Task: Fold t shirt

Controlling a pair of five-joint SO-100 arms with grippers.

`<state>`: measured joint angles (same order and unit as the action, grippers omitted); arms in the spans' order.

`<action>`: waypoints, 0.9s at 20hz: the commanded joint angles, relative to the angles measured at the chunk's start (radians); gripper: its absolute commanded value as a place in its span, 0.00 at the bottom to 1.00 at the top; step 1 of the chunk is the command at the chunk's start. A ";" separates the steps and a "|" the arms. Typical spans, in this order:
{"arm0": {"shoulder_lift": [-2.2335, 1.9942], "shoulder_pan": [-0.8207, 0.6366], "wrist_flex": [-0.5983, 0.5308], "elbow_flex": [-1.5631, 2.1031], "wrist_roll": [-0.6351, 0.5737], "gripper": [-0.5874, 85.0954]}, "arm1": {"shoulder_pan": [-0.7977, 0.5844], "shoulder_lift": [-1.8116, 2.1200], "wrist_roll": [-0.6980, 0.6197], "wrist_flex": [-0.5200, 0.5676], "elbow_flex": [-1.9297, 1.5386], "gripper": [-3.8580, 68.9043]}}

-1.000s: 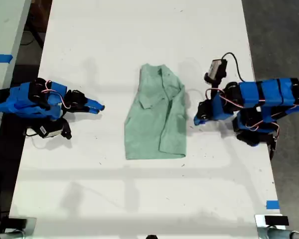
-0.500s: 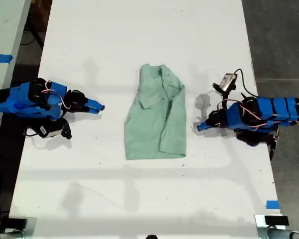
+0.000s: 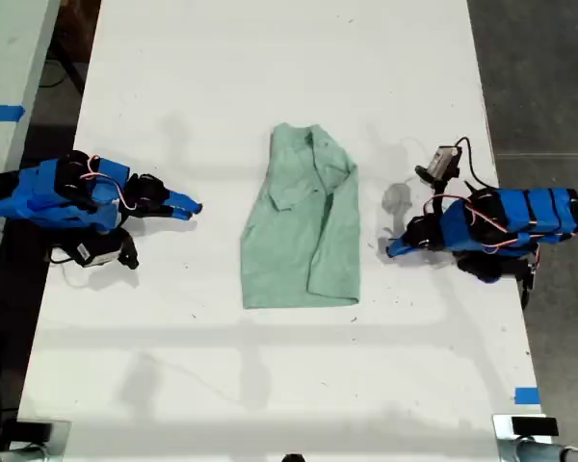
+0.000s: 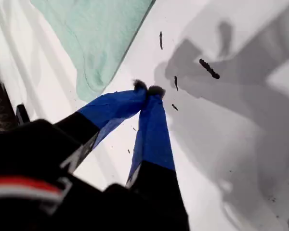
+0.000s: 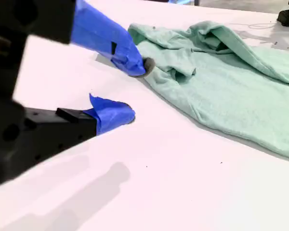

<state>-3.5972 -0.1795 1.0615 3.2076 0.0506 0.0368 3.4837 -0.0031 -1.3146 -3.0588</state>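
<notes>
My first claw (image 4: 148, 89) is clenched, its two blue fingertips pressed together with nothing between them. It hovers just above bare table (image 3: 270, 385), close to one rounded edge of the shirt (image 4: 101, 33) but not touching it. In the exterior view this claw (image 3: 393, 249) is at the right, a little apart from the shirt's side.

Over the last second its arm has dropped from a raised, bent pose to a low, stretched one, and the claw has eased slightly away from the cloth. The shirt (image 3: 303, 231) has not moved. It lies mid-table as a narrow strip, with one side and its sleeve turned in over the body. This suggests the lengthwise fold is done and released, and a crosswise fold is probably still to come.

My second claw (image 5: 135, 89) is spread open and empty. Its upper tip lines up with the shirt's (image 5: 221, 86) near edge. In the exterior view it (image 3: 191, 206) sits at the left, apart from the cloth, unmoved.
</notes>
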 commanded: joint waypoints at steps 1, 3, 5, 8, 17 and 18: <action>-0.006 -0.003 0.002 0.006 0.003 0.14 | 0.011 0.014 0.025 -0.003 -0.054 0.06; -0.006 -0.003 0.002 0.006 0.003 0.14 | 0.015 0.014 0.025 -0.003 -0.054 0.06; -0.006 -0.003 0.002 0.006 0.003 0.14 | 0.020 0.014 0.023 -0.003 -0.054 0.06; -0.006 -0.003 0.002 0.006 0.003 0.14 | 0.025 0.014 0.023 -0.002 -0.054 0.06; -0.006 -0.003 0.002 0.006 0.003 0.14 | 0.028 0.014 0.025 -0.002 -0.055 0.06; -0.006 -0.003 0.002 0.006 0.003 0.14 | 0.028 0.014 0.025 -0.002 -0.055 0.06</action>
<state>-3.5972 -0.1795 1.0615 3.2076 0.0506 0.0522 3.4837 0.0107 -1.3146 -3.0603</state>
